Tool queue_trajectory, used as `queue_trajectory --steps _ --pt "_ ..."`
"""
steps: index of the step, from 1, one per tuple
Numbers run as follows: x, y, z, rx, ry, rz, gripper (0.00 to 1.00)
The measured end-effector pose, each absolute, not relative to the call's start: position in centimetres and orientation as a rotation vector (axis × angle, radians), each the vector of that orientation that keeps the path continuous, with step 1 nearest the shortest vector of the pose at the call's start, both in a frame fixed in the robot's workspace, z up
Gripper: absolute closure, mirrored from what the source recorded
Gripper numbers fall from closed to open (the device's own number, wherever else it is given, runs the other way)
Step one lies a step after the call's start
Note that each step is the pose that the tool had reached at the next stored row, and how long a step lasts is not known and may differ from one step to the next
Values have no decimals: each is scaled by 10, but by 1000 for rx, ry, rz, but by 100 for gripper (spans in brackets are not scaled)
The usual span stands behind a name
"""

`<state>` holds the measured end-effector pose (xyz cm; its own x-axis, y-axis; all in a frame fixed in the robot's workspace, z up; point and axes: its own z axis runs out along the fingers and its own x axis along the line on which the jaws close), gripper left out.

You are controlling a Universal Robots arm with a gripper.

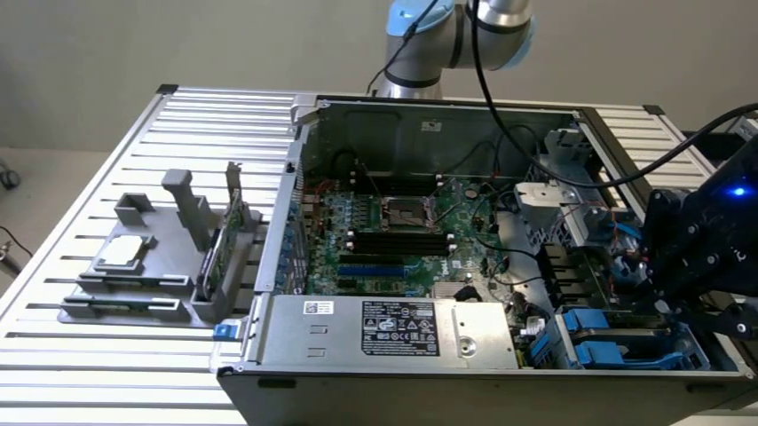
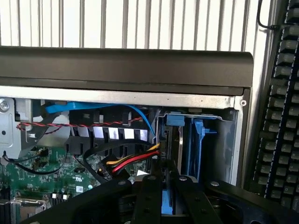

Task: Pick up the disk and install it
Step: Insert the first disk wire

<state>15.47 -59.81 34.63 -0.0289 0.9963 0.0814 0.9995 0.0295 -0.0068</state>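
An open computer case (image 1: 414,222) lies on a slatted bench (image 1: 95,355). The robot's tool (image 2: 163,200) hangs over the drive bay (image 1: 616,342) at the exterior view's right, its jaws narrowed on a blue-railed piece between them, apparently the disk (image 2: 167,198). Judging by this, the installing step is in hand; seating it calls for straight alignment with the blue-tabbed slot just beside it.

No legible text; print on power-supply box label (image 1: 400,327) too small to read

Blue disk (image 2: 169,198) rails, green motherboard (image 1: 391,231), black tool (image 2: 169,196)
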Motion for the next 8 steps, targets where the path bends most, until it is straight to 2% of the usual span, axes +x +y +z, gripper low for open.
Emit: queue_trajectory --steps 8 --pt "157 -598 345 -2166 -2198 -61 84"
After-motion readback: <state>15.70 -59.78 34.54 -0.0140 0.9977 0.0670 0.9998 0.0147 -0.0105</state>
